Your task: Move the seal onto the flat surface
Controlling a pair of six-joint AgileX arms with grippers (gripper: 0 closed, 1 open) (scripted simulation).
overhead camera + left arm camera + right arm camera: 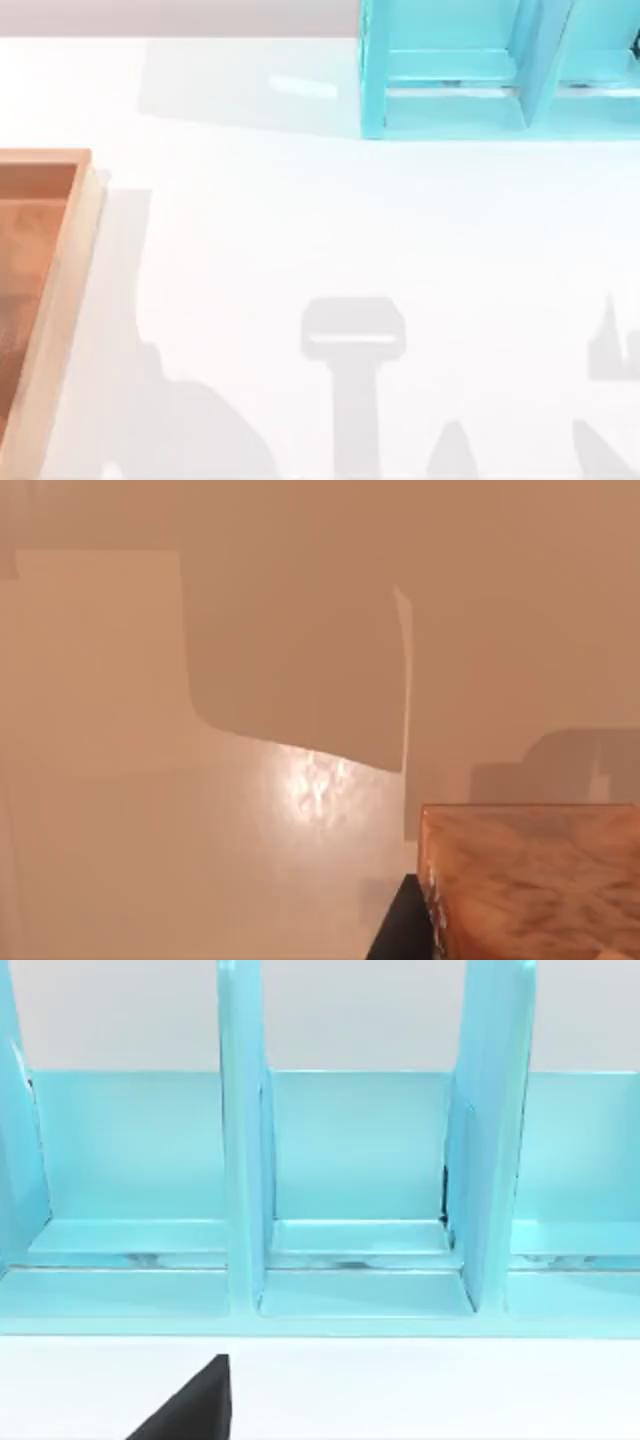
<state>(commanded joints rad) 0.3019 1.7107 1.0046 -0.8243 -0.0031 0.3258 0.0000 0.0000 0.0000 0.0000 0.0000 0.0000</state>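
White tabletop (pixel 300 230) seen from above: light-wood tray (pixel 60 300) at the left edge, turquoise shelf unit (pixel 480 70) at the far edge twd the right. Only arm shadows fall near the front edge. The seal can be made out beside a finger of the left gripper. Left wrist view faces the tabletop and the seal; right wrist view faces the shelf compartments (pixel 360 1210). Fingers: can't tell if apart or together, or holding anything. Best approach, imo: go down slowly, centred, w/ fingers spread.
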